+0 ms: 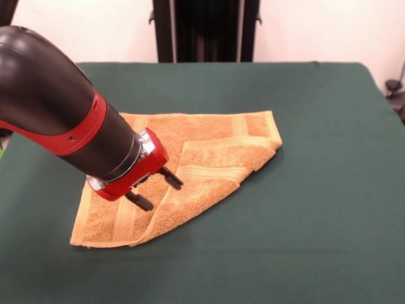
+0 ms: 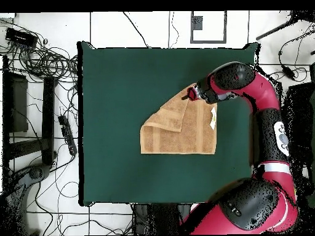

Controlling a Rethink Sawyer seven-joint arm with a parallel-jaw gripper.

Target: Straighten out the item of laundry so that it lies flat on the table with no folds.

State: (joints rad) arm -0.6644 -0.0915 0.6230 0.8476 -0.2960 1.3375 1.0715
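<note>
My jaws [image 1: 155, 189] hang open and empty just above the tan-orange terry towel [image 1: 215, 158], one corner folded over, on the green table [image 1: 316, 221].

A large table [image 1: 329, 190] covered in dark green cloth carried a single tan-orange terry towel [image 1: 209, 158]. The towel lay near the middle of the table, one corner folded over onto itself along a diagonal crease.

Tangled black cables [image 2: 46, 58] strewn over pale floor tiles [image 2: 111, 27] beside a dark frame [image 2: 27, 117]; square grey panel [image 2: 208, 26] past one end; black upright post [image 1: 205, 30] against a white wall [image 1: 323, 31].
</note>
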